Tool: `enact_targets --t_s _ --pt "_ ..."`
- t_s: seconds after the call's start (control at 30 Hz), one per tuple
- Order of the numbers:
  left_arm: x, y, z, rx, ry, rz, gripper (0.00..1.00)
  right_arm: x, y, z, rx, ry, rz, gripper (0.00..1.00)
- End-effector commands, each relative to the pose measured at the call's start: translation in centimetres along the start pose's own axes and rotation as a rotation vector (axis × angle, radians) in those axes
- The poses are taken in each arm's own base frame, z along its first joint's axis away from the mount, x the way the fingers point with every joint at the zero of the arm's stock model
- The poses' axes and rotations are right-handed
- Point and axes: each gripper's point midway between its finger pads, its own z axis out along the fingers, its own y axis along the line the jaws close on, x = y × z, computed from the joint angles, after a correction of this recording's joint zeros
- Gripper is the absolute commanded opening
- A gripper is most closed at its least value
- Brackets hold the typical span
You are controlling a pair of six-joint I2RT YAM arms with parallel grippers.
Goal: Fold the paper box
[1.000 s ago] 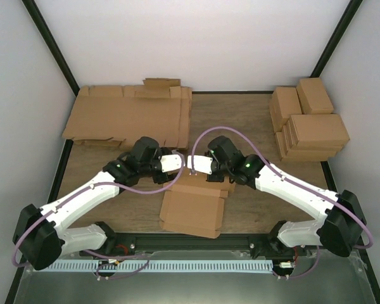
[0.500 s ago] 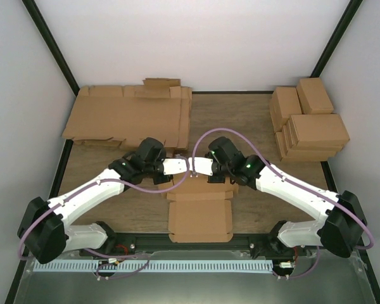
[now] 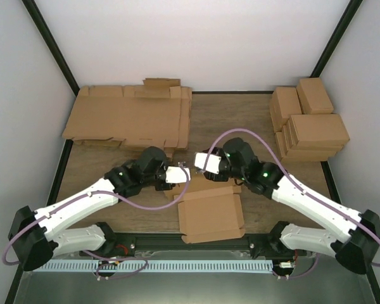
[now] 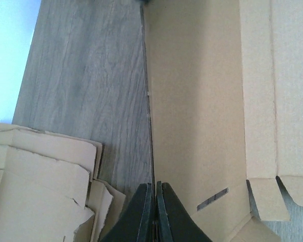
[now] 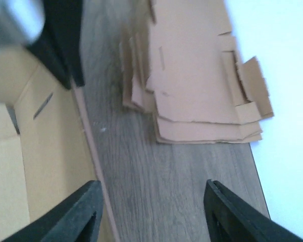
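The left gripper [image 4: 154,187] pinches the paper box [image 3: 210,215] by its edge and the right gripper [image 5: 151,190] gapes wide and empty, so the left should probably anchor firmly while the right seeks a flap.

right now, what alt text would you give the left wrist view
The left pincer, shut, pinches the edge of the brown paper box, whose creased panels fill the right of the frame. Bare wooden table lies to the left, with a pile of flat cardboard sheets at lower left.
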Motion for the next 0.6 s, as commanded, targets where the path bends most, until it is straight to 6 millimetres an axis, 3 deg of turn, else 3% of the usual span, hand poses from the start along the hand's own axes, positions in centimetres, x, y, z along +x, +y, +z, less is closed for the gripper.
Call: enact_targets --t_s 0.0,0.1,0.33,0.4,0.47,0.57 --pt "0.7 -0.7 -0.3 -0.019 0.029 -0.011 0.04 -4.1 -3.4 -3.6 0.164 -0.208 0.087 0.61" --pt "0.8 -0.7 -0.5 -0.032 0.042 -0.033 0.04 -4.4 -5.6 -5.6 0.261 -0.272 0.231 0.69" --pt "0.8 -0.1 -1.0 -0.116 0.076 -0.123 0.04 -3.7 -8.9 -8.3 0.289 -0.346 0.886 0.84" --pt "1.0 0.0 -1.0 -0.148 0.101 -0.143 0.04 -1.6 -9.0 -8.8 0.330 -0.308 1.143 0.85" --pt "1.2 0.1 -1.1 -0.184 0.135 -0.157 0.04 0.4 -8.0 -9.1 0.347 -0.272 1.364 0.80" --pt "1.4 0.0 -1.1 -0.228 0.199 -0.170 0.04 0.4 -5.9 -9.2 0.238 -0.301 1.540 0.80"
